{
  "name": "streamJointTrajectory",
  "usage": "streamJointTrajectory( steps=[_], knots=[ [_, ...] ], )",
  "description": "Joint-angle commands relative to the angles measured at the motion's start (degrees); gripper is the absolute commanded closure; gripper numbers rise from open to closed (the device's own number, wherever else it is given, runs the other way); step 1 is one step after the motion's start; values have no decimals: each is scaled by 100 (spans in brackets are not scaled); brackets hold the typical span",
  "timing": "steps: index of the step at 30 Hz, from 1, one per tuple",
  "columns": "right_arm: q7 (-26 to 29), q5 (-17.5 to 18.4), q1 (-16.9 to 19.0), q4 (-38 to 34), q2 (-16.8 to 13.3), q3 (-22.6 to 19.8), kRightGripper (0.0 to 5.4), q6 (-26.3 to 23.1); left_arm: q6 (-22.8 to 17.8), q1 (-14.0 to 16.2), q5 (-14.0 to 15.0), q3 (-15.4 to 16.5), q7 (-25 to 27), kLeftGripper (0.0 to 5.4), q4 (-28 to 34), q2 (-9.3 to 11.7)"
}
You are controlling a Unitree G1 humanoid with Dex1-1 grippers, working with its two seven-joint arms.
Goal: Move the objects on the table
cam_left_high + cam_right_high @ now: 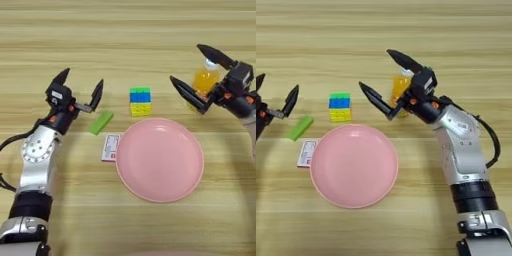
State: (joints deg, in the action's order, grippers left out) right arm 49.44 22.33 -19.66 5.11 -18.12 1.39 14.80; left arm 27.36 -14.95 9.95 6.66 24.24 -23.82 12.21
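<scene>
A large round pink plate (160, 159) lies in the middle of the wooden table (125, 30). At its left edge lies a small flat white-and-red box (110, 147), and a green block (101, 122) rests further left. My left gripper (81, 81) hovers open just above and left of the green block. An orange juice bottle (204, 80) with a white cap stands at the right. My right gripper (382, 71) is open wide, its fingers spread in the air above the bottle without closing on it.
A stacked cube (140, 101) of green, blue and yellow blocks stands behind the plate, between the two grippers. My right arm (463, 155) reaches in from the lower right, my left arm (37, 165) from the lower left.
</scene>
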Motion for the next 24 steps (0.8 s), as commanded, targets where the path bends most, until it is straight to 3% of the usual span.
streamJointTrajectory(
  steps=[1,8,13,24],
  knots=[
    [271,-139,154,-94,-199,218,0,-220,329,-67,-189,1,-210,3,-79,-46],
    [367,-433,267,-62,-341,471,0,-427,580,1,-360,-17,-589,3,35,-134],
    [490,-877,285,93,-477,814,0,-555,727,-68,-756,-131,-919,3,-185,-169],
    [936,-1273,176,267,-786,1193,0,-730,719,37,-790,-238,-1063,3,12,-227]
  ],
)
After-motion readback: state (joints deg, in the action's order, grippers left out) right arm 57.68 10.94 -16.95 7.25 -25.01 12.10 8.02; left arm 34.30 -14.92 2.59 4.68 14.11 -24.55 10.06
